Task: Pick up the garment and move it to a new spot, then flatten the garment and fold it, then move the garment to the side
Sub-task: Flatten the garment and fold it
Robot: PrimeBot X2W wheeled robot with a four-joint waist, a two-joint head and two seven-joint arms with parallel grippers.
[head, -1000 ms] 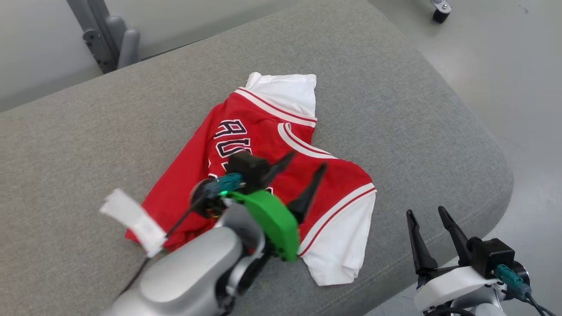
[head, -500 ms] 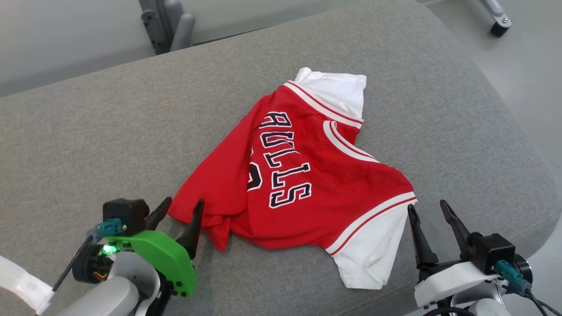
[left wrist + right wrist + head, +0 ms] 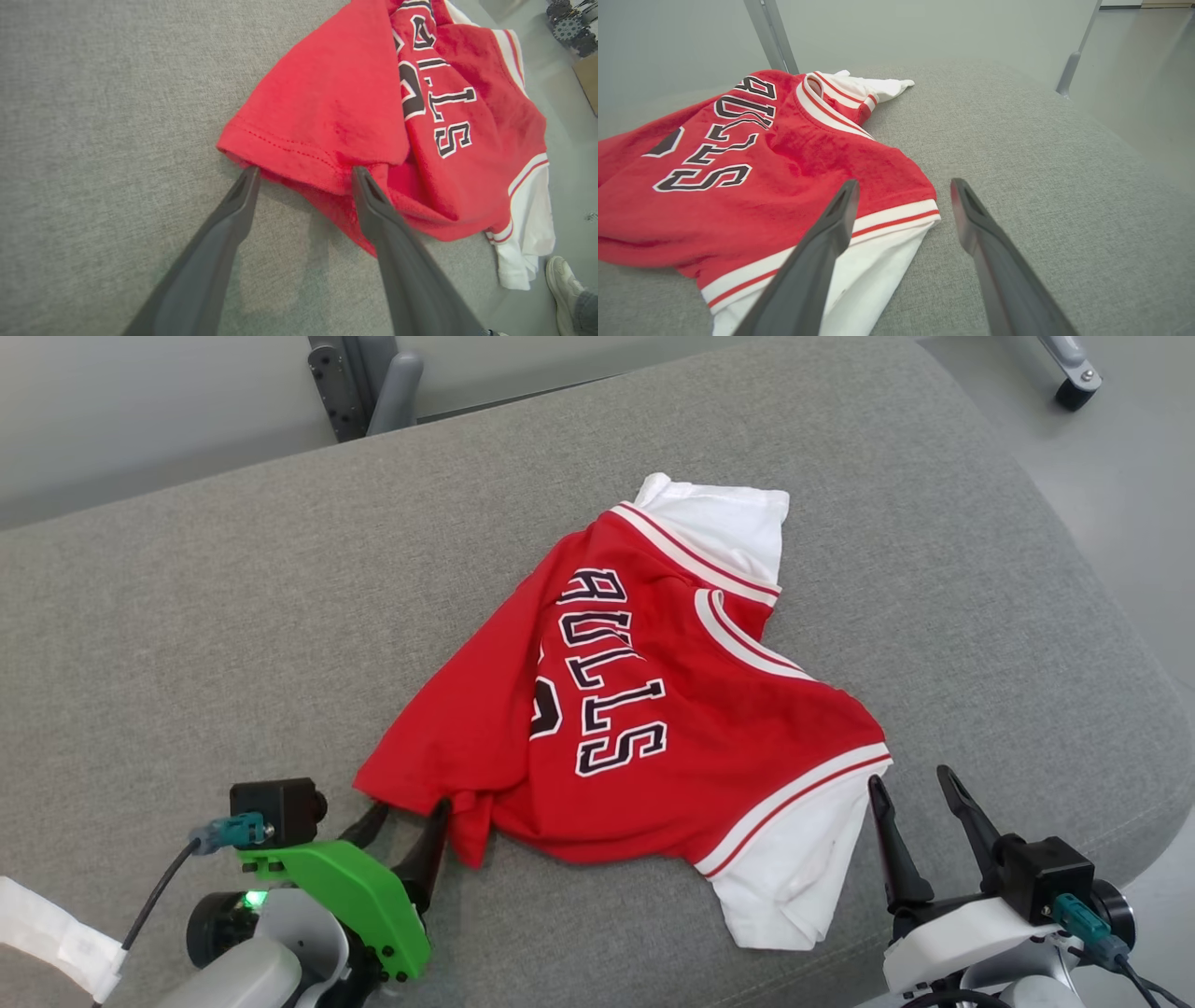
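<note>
One garment, two grippers, both empty.
Head view: one red garment (image 3: 728,728) lies rumpled on the grey cushion (image 3: 233,616); the left gripper (image 3: 411,807) is at its hem, the right gripper (image 3: 910,779) beside one white sleeve (image 3: 794,877). Left wrist view: two fingers (image 3: 224,242) spread wide, tips at the hem, gripping nothing. Right wrist view: two fingers (image 3: 812,261) wide apart, holding nothing.

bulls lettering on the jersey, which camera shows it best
Head view: all five letters of the BULLS lettering show from above, unblocked. The left wrist view cuts the upper letters off at its top edge; the right wrist view sees them at a low slant.
</note>
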